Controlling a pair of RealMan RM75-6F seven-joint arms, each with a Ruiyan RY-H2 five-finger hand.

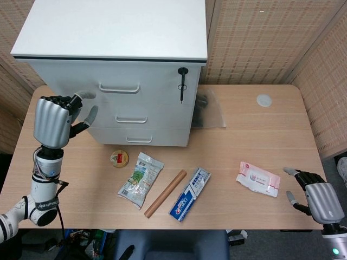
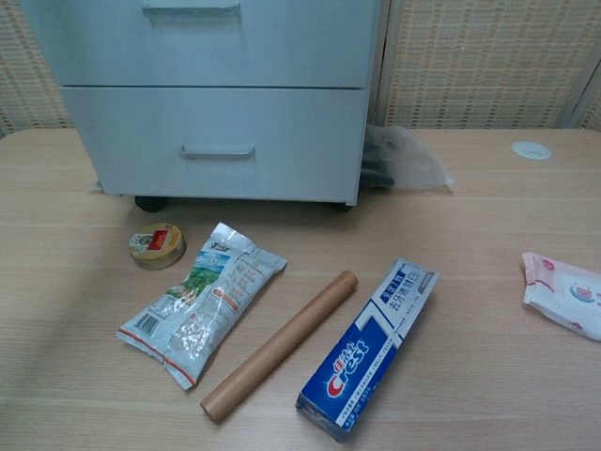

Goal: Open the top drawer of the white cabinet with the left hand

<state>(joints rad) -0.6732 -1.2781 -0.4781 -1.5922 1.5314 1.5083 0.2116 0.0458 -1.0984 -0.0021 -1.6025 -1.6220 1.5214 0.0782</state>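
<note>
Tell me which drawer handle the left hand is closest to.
The top handle; the left hand is raised beside it, while the two smaller handles sit lower on the cabinet.

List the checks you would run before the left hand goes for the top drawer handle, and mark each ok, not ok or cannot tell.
1. Top drawer shut, ready to pull: ok.
2. Top handle unblocked: ok.
3. Left hand holds nothing, fingers apart: ok.
4. Left hand on the handle: not ok, it is left of it and lower.
5. Key unlocked: cannot tell.
6. Right hand away from the cabinet: ok.
</note>
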